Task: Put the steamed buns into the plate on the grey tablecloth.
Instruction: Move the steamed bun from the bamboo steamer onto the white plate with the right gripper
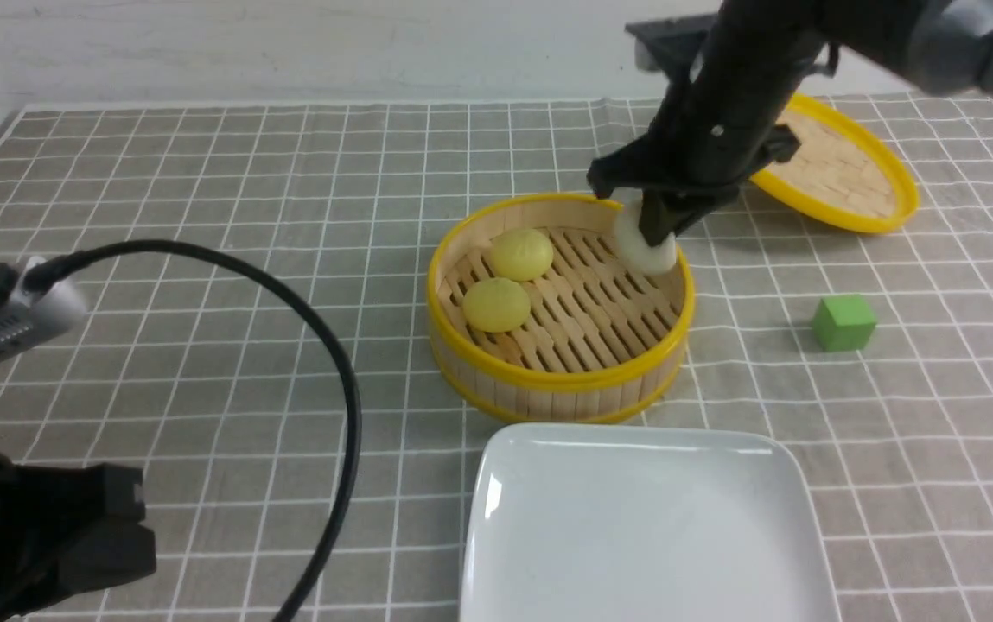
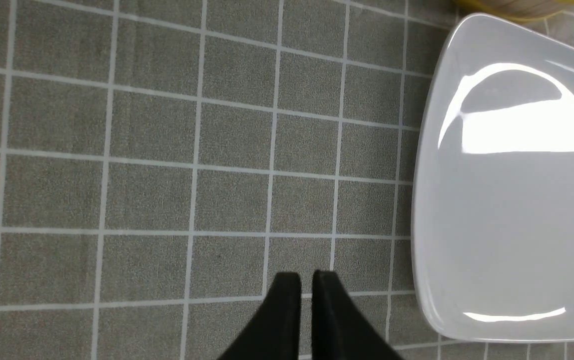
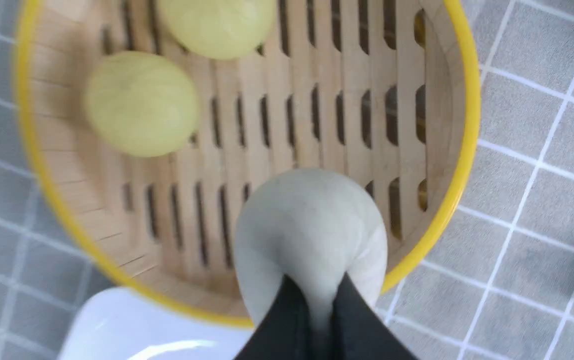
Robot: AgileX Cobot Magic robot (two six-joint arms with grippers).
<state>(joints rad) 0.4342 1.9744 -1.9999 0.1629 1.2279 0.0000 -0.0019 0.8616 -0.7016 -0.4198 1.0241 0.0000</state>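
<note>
While left fingers (image 2: 284,310) sit nearly together over gridded cloth (image 2: 142,190), right fingers (image 3: 282,330) pinch the round off-white bun (image 3: 311,225).

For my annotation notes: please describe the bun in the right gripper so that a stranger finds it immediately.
Find the yellow-rimmed bamboo steamer on the grey tablecloth, just beyond the white plate. At its far right side, the right gripper pinches one bun. That bun is off-white; the two other buns lying in the steamer are pale yellow.
</note>
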